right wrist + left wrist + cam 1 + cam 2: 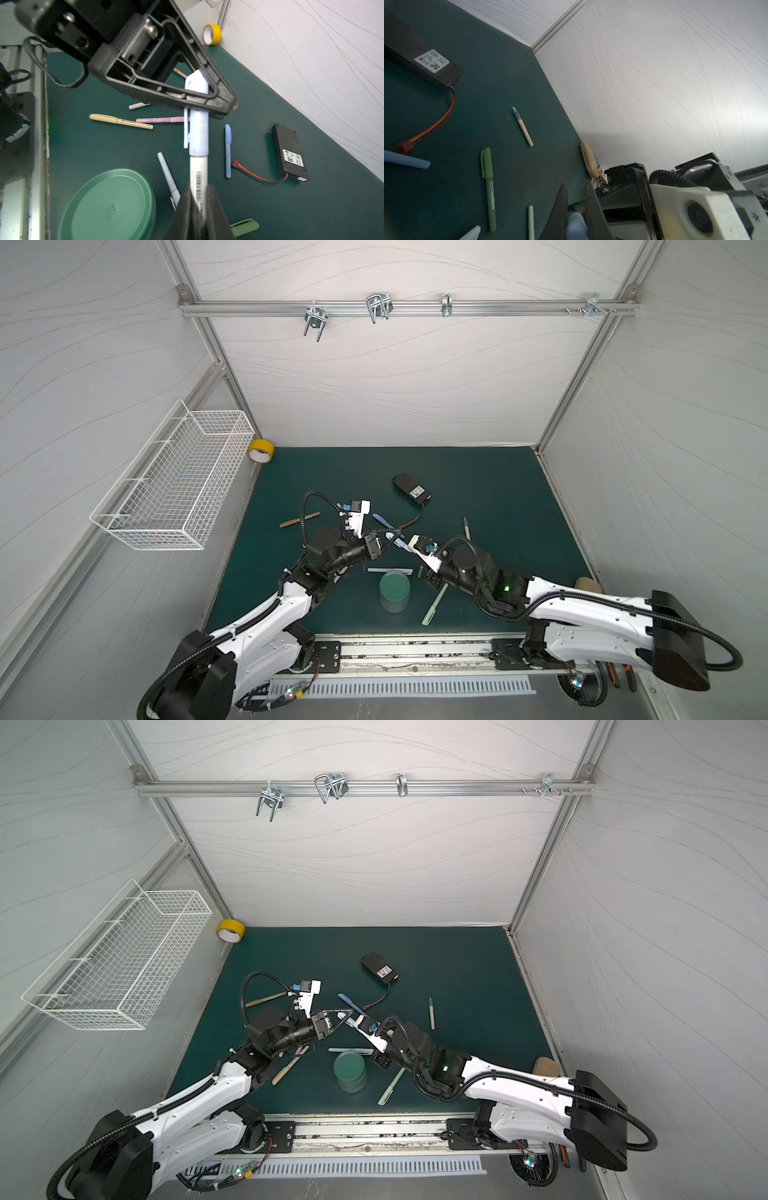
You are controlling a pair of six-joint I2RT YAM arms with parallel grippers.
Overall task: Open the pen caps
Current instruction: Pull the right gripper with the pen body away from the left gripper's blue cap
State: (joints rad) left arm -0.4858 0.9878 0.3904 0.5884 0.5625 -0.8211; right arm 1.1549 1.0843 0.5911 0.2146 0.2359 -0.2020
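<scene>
A pale pen hangs above the green mat between both grippers. Its light blue cap, clip to the side, sits on the end of the white barcoded body. My left gripper is shut on the cap. Facing it, my right gripper is shut on the body. On the mat lie other pens: blue, tan, pale blue, green, pink. An uncapped tan body lies at the right.
A round green lid sits in front of the grippers. A black battery pack with red wire lies behind them. Yellow tape stands in the back left corner, a wire basket hangs on the left wall, and a capped green pen lies below my right gripper.
</scene>
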